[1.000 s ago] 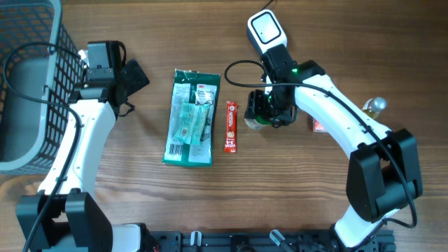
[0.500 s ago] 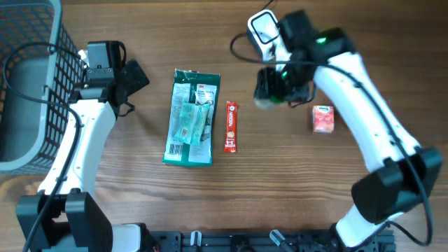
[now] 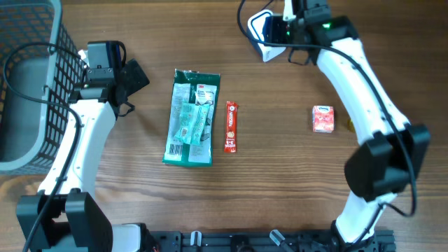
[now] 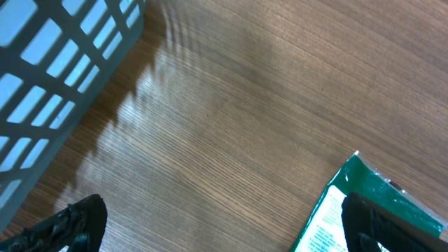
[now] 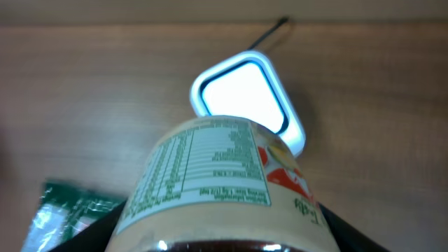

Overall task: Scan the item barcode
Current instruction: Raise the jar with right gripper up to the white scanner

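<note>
White-labelled jar point(image 5: 224, 175) gripped in right hand point(image 3: 292, 33), close to scanner point(image 5: 241, 94).

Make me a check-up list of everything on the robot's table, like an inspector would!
Surface: wooden table, no spills or marks seen.
Job's things: jar held up in front of the scanner, whose window glows white; the printed label faces the wrist camera.
Clutter: green packet, red stick pack and small pink box lie flat, each apart from the others.
Grippers: right gripper is shut on the jar; left gripper is open and empty, over bare wood between basket and packet.
Cables: black scanner cable curls off the top edge; black arm cable loops over the basket.
Surroundings: grey mesh basket at the left edge.
</note>
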Tool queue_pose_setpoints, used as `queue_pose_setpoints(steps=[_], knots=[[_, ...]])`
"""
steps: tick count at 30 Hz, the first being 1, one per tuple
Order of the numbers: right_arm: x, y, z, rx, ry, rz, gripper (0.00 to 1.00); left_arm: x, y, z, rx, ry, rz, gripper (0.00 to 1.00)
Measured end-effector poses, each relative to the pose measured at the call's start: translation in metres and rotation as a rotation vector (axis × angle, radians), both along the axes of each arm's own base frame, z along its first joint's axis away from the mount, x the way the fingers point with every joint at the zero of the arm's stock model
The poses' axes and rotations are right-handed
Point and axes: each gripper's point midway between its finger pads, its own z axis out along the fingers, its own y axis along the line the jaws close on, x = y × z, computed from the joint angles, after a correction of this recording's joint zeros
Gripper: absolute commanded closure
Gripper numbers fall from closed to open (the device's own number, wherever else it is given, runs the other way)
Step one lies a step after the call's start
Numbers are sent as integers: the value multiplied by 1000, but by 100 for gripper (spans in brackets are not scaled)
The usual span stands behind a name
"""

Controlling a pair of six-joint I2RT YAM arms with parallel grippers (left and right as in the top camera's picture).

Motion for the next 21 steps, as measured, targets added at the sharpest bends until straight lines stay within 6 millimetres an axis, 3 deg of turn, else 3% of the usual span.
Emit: queue_pose_setpoints(steps=[4,8,14,21], knots=[[47,2,-32,-19,-98,-44,96,0,0,0,0,0,0,0],[75,7,-36,18,-196,-73,96,0,0,0,0,0,-1,0],[96,13,-27,64,-302,-88,95,0,0,0,0,0,-1,0],[115,20,-58,96,-336,-70,96,0,0,0,0,0,0,0]])
